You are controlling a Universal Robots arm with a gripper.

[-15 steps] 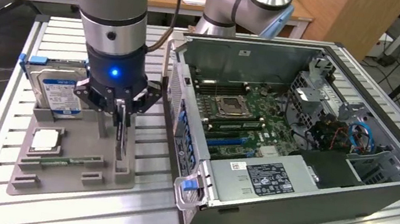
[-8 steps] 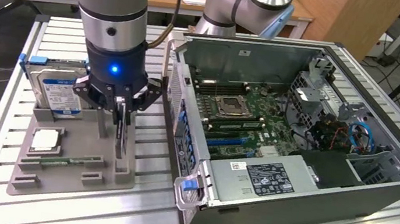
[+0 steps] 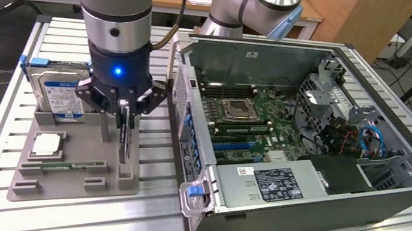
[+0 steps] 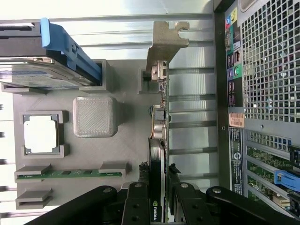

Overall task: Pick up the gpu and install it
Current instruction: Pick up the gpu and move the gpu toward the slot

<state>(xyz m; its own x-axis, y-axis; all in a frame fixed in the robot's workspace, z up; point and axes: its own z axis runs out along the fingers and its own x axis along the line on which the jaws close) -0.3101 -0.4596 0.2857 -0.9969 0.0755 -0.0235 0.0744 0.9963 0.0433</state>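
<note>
The gpu [image 3: 126,144] is a thin dark card standing on edge in a slot of the grey parts holder [image 3: 59,183], just beside the open computer case [image 3: 308,136]. My gripper [image 3: 126,121] comes down on it from above, one finger on each face of the card, opening to let it go. In the wrist view the gpu [image 4: 159,140] runs away from my gripper [image 4: 158,168], and its silvery bracket [image 4: 165,42] is at the far end. Whether the card has left its slot I cannot tell.
The holder also carries a silver hard drive [image 3: 59,92] with a blue clip, a square processor [image 3: 47,144] and a green RAM stick [image 3: 70,165]. The case's motherboard [image 3: 246,115] lies exposed. The case's rear wall [image 4: 262,70] is close beside the card.
</note>
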